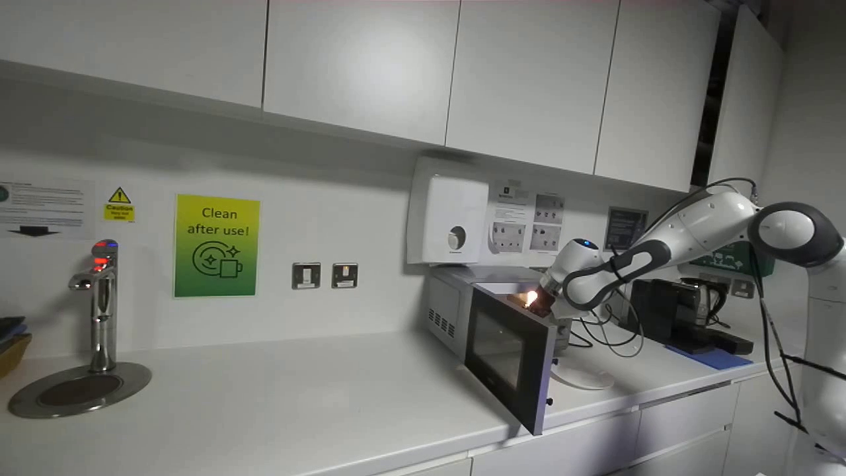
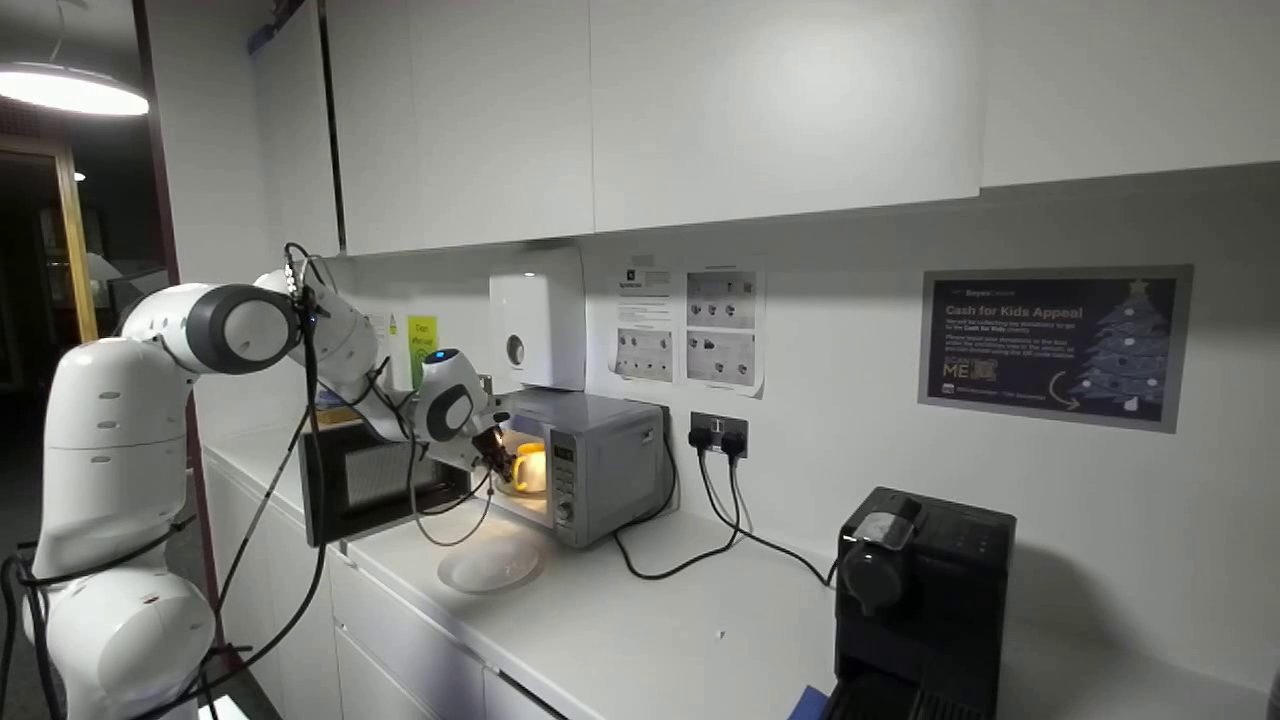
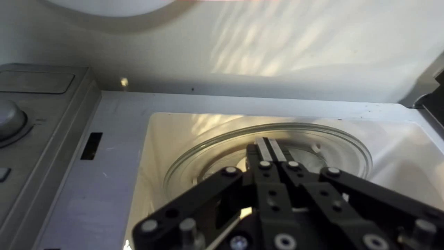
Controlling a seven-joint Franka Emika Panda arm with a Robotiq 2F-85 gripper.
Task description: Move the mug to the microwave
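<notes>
The silver-grey microwave point(image 2: 625, 470) stands on the counter with its dark door point(image 1: 505, 344) swung open and its light on. The pale-yellow mug point(image 2: 535, 470) is inside the lit cavity, upright, with its yellow handle on the side toward my gripper. In the wrist view the mug is mostly or wholly hidden behind the gripper. My gripper point(image 3: 271, 147) reaches into the cavity over the glass turntable point(image 3: 187, 152). Its fingers are together, with nothing seen between them. In an exterior view the gripper point(image 2: 498, 458) is right beside the handle; whether it touches I cannot tell.
A white plate point(image 2: 488, 565) lies on the counter before the microwave; it also shows in the wrist view point(image 3: 118, 5). The open door juts over the counter edge beside the arm. Cables point(image 2: 650, 575), a black coffee machine point(image 2: 930, 590) and a tap point(image 1: 102, 311) are around.
</notes>
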